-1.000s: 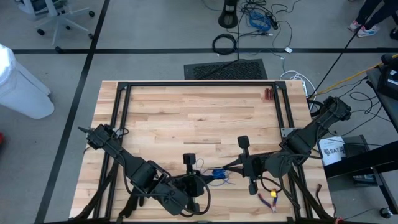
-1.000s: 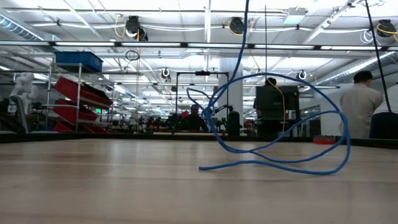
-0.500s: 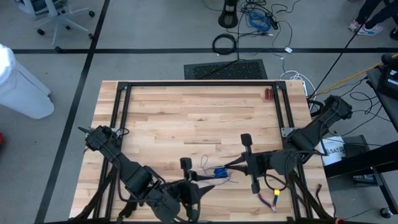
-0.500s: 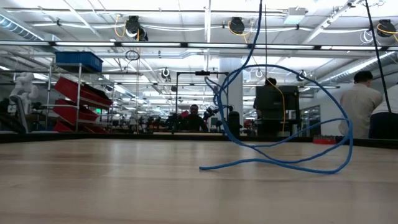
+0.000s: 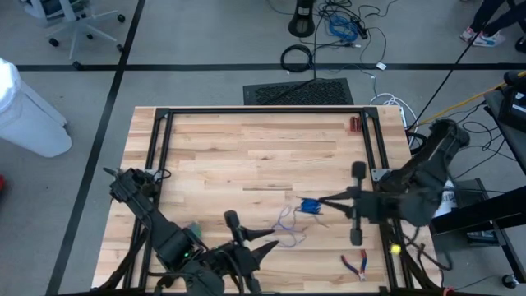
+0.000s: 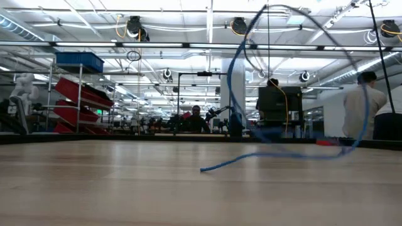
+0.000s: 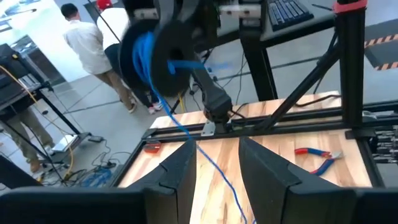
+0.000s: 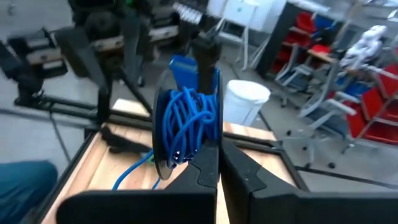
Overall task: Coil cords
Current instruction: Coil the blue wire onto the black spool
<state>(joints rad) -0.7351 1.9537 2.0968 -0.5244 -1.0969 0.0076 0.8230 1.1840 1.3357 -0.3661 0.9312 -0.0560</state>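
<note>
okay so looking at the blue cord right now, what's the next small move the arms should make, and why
Probably the left end effector, now open, should close again on the loose cord trailing on the table. The right end effector is shut on the partly wound blue coil, and a free tail still runs from it across the wood, so that slack likely needs guiding before more winding.

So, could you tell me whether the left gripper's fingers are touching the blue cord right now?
Apart. In the left wrist view the left gripper has its fingers spread, and the blue cord runs down between them with bare table showing on both sides.
</note>
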